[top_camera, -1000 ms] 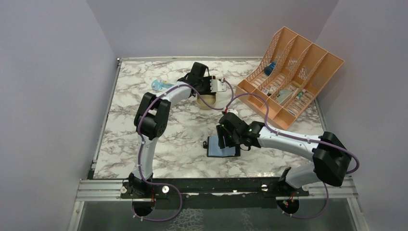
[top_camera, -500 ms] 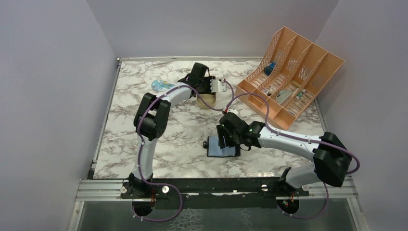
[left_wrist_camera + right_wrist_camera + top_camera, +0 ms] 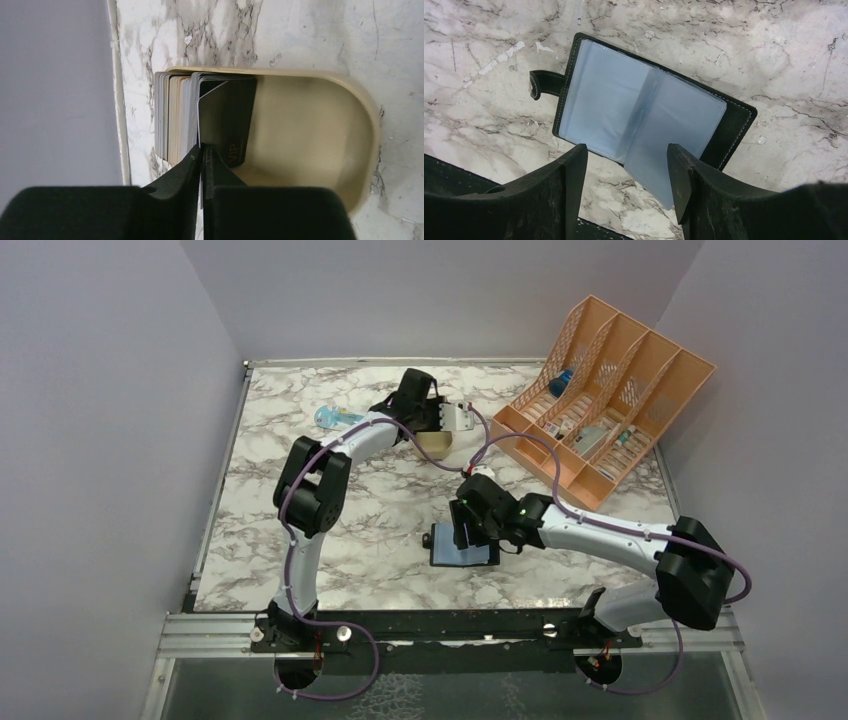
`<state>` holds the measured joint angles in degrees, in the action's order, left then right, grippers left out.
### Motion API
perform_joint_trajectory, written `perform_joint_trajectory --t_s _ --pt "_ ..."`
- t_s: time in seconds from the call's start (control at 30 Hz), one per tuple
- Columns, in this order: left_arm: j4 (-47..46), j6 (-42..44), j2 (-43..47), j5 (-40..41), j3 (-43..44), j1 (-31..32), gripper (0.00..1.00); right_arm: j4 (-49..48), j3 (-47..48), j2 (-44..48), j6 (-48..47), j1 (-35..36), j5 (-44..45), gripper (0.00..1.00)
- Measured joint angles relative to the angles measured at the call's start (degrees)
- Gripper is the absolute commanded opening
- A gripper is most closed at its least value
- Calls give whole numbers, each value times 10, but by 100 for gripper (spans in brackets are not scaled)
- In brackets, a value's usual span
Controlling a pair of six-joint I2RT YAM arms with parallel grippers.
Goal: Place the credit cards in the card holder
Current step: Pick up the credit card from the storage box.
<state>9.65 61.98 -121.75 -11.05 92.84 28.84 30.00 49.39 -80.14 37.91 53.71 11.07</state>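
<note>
credit cards (image 3: 172,117) in gold tin (image 3: 310,135) (upright)

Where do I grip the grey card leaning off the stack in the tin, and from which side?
Pinch the grey card by its top edge, coming down into the open tin. It stands on edge, tilted away from the stack, so a finger likely fits on each side. The left pincer is closed on that edge.

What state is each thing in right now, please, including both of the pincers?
Black hinged card holder: open, lying flat.
Gold rounded metal tin: uncovered, thin plastic cards upright inside.
Left pincer: shut on one dark grey card.
Right pincer: open above the card holder, empty.
</note>
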Motion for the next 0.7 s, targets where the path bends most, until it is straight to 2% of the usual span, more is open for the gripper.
perform_joint_trajectory --t_s 0.43,0.57,0.7 --pt "7 -38 60 -12 -28 4 0 -3 -12 30 0 2 -1 60" --pt "14 -101 81 -28 -28 4 0 -4 -21 46 7 2 -2 56" --pt "14 -217 102 -50 -25 4 0 -4 -29 60 11 2 -1 50"
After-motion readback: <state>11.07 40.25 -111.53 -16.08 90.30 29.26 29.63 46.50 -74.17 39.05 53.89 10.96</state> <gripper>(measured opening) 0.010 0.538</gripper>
